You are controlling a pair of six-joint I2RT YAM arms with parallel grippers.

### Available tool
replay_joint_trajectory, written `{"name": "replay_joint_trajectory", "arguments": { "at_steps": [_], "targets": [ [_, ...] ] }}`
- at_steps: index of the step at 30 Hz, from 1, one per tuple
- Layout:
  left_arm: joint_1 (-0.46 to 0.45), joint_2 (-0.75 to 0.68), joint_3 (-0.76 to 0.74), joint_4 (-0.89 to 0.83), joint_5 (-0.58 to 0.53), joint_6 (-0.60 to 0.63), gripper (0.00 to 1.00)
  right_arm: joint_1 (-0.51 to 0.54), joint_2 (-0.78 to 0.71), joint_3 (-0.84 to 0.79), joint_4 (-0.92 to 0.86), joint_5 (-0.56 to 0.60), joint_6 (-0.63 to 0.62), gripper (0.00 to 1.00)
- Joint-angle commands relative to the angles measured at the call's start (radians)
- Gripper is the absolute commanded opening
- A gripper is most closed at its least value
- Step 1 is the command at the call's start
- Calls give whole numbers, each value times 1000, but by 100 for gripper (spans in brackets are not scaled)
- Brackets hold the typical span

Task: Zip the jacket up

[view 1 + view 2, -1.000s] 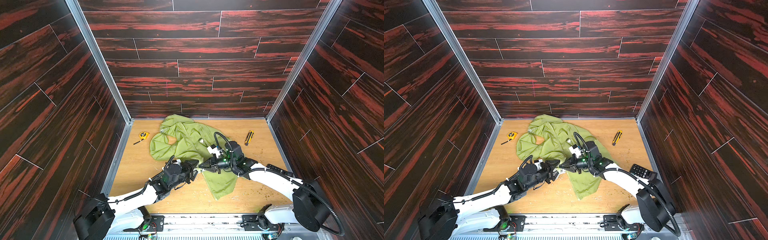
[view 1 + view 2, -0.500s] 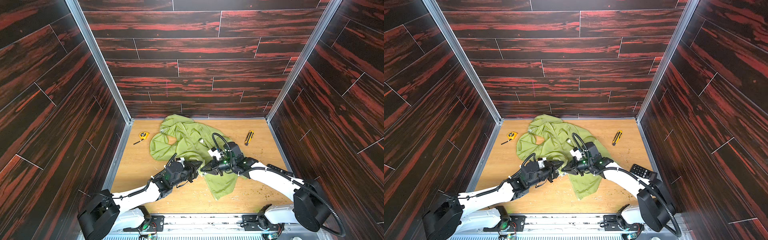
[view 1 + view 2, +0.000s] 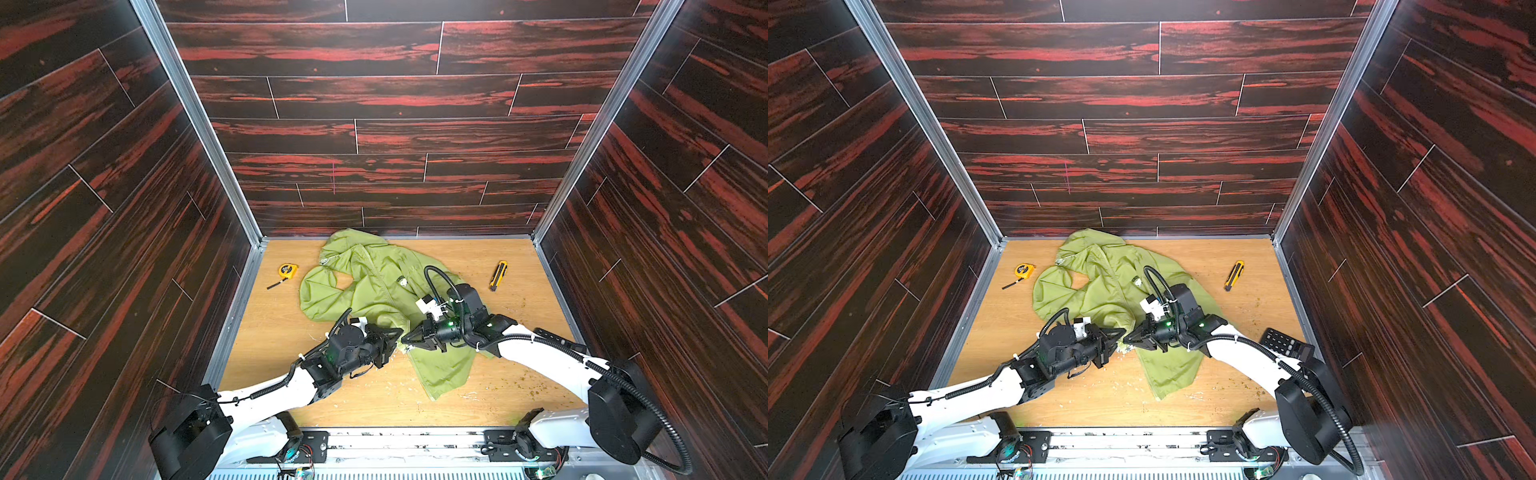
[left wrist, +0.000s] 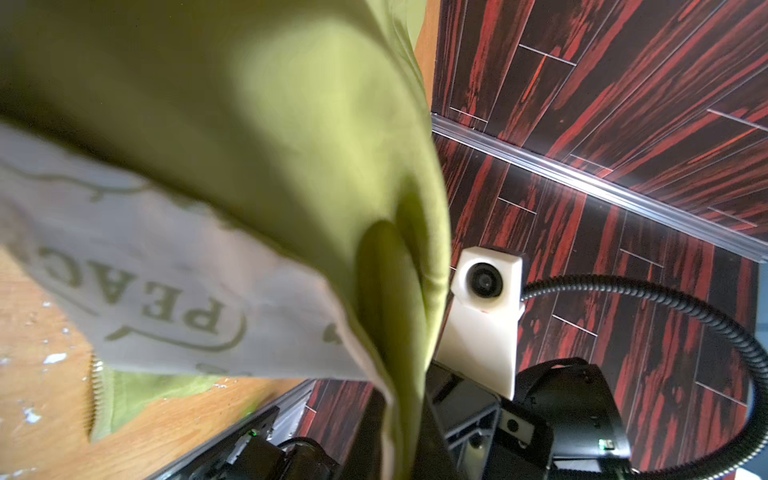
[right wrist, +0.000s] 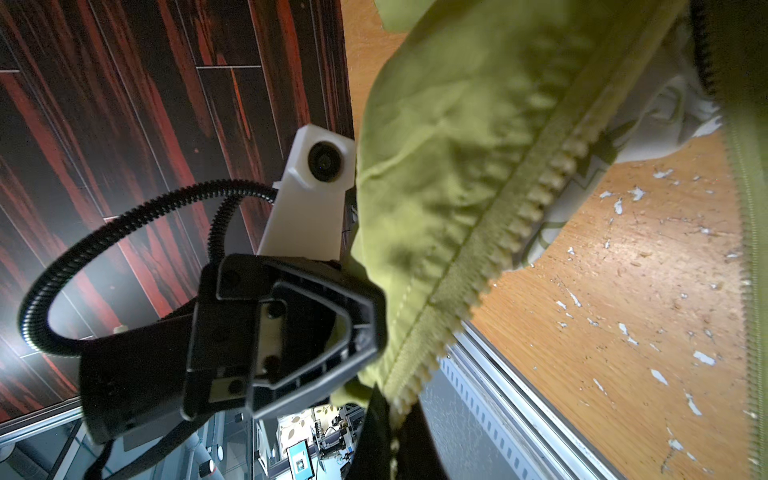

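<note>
A moment ago the left gripper was open. Now it pinches the edge of the green jacket, nose to nose with the right gripper, which is clamped on the zip side. The jacket lies mid-table, with a tape measure and a knife well apart on each side. The table is light wood, and dark red walls stand all around.

The thin lime-green cloth jacket looks matt and creased. Its whitish printed lining is smooth cloth, and its pale zipper teeth are dull plastic. The light wooden tabletop is matt and scuffed with white flecks. At the jacket's ten o'clock, the round yellow tape measure is glossy plastic. The dark red-streaked wood-grain wall panels have a slight sheen, and the corner rails are brushed metal.
</note>
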Motion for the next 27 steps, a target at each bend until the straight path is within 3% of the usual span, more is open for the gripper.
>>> {"name": "replay_joint_trajectory", "arguments": {
  "at_steps": [1,3,10,15,19,27],
  "targets": [
    [0,-24,-12,40,7,-9,4,-11,-47,6,-11,13,16,0],
    [0,-29,-17,40,3,-11,0,-21,-61,-12,23,5,42,4],
    [-1,-25,1,40,16,-6,0,-48,-65,-48,163,-21,150,31],
    [-3,-12,16,47,28,-1,0,-48,-25,-25,196,-18,175,38],
    [-3,-12,21,49,28,1,0,-50,-4,-12,200,-20,176,35],
    [-3,-18,24,49,31,7,0,-52,20,-11,202,-22,178,12]
  ]
}}
